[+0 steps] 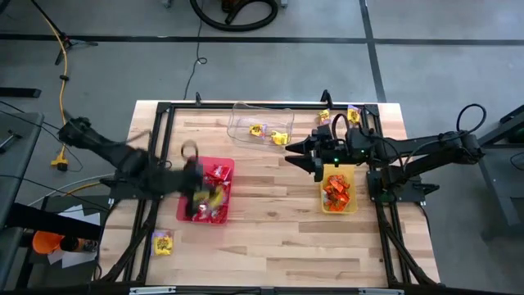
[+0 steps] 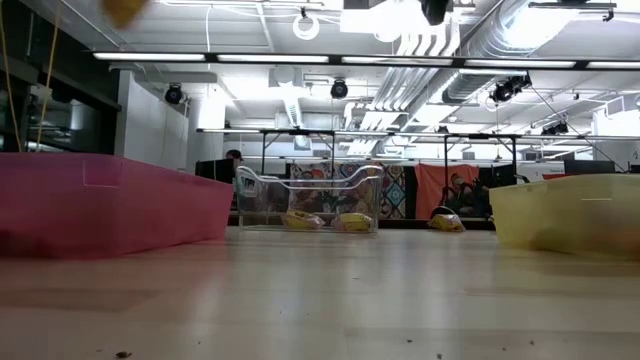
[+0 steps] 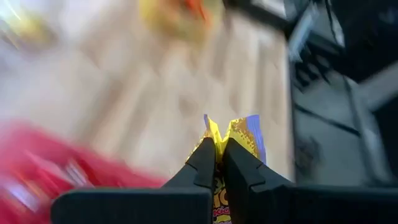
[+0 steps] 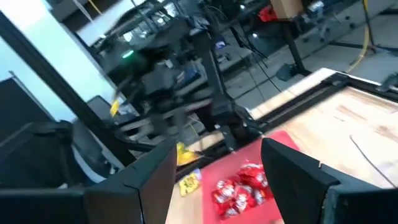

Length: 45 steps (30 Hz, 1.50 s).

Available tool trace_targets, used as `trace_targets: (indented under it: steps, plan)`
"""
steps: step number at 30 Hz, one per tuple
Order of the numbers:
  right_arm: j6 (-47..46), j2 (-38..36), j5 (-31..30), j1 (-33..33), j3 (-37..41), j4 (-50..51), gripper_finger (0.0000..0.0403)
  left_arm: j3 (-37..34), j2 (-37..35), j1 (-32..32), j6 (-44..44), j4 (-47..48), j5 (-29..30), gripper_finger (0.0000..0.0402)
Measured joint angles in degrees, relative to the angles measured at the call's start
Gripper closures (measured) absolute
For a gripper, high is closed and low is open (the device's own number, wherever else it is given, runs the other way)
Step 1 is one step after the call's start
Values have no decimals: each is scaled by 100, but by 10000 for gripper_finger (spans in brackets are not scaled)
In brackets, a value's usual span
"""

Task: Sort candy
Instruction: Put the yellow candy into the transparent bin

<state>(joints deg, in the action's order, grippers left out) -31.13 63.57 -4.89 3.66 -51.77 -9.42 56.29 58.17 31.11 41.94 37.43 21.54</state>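
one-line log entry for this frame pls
left gripper: shut on yellow candy, over red tray | right gripper: open, empty, above bare table

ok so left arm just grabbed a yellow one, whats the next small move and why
Probably carry it toward the clear tray. The left end effector is shut on a yellow candy above the red tray, and the clear tray already holds yellow packets.

- The red tray (image 1: 214, 190), at about nine o'clock on the table, holds red candy (image 1: 218, 172).
- The yellow tray (image 1: 338, 199), at three o'clock, holds orange candy (image 1: 336, 188).
- The clear tray (image 1: 260, 124), at twelve o'clock, holds yellow candy (image 1: 279, 138).
- The packet (image 3: 239, 134) between the black fingers (image 3: 202, 165) looks yellow with a blue edge, though blurred.
- The table (image 1: 278, 238) is pale wood planks.
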Motion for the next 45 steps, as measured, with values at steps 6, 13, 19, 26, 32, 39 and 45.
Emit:
trace_targets:
  steps: [6, 13, 19, 26, 32, 39, 45]
  plan:
    - [4, 13, -120, 162, 0, -262, 174, -31, -52, -2079, -2401, -1822, -882, 401]
    - [188, 17, -439, 404, 0, -266, 174, -524, 375, -3397, -2329, -4394, -2627, 401]
    - [692, 61, -903, 518, 0, -237, 174, -1263, 425, -3279, -1992, -5669, -2554, 401]
    - [870, 57, -1038, 496, 0, -261, 174, -1657, 418, -3228, -1841, -6516, -2257, 401]
    - [959, 57, -1177, 496, 0, -237, 174, -1643, 490, -3496, -1608, -6514, -1619, 401]
    - [979, 56, -1424, 496, 0, -199, 174, -613, 1404, -4742, -1688, -5165, -1865, 401]
    - [918, 55, -1440, 496, 0, -198, 174, 840, 2707, -5755, -1885, -3114, -1921, 401]
